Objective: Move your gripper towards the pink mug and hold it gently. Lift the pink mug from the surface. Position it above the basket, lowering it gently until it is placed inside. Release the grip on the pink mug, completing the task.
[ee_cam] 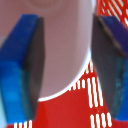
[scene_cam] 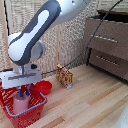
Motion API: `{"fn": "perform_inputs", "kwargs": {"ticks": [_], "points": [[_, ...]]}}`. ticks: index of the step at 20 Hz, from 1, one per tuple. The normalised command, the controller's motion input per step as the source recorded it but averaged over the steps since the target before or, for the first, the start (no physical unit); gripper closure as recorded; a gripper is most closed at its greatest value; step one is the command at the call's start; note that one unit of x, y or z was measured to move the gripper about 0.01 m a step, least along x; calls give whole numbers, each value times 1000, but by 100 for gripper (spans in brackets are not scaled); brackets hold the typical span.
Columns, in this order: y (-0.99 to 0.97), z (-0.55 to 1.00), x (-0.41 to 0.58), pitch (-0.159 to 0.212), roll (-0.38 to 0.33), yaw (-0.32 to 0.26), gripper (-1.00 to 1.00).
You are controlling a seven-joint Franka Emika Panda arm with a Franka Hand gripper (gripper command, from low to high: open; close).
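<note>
Basket [scene_cam: 31, 113]: sitting at the desk's near left corner, red mesh, blue-grey rim.
Gripper [scene_cam: 21, 92]: hanging over the basket, fingers [ee_cam: 27, 65] flanking the pink mug [scene_cam: 20, 103]; real clamping or mere nearness cannot be told.
Pink mug: standing upright inside the basket. Advice: be opening slowly, rising straight.
Red bowl [scene_cam: 44, 86], snack box [scene_cam: 64, 77]: lying beyond, not obstructing.

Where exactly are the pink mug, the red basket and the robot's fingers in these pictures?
pink mug [scene_cam: 20, 104]: exterior view, on its pale side wall, inside the basket.
basket [scene_cam: 31, 114]: exterior view, on its red mesh front wall.
fingers [ee_cam: 26, 70]: wrist view, on the dark pad of one blue finger beside the mug.
</note>
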Motion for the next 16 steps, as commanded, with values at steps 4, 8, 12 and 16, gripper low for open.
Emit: {"fn": "perform_inputs", "kwargs": {"ticks": [4, 8, 12, 16], "points": [[71, 69, -4, -18, -25, -21, -100], [7, 599, 26, -11, -20, -27, -100], [-11, 941, 61, 28, -56, -13, -100], [0, 831, 133, 28, -70, -10, -100]]}}
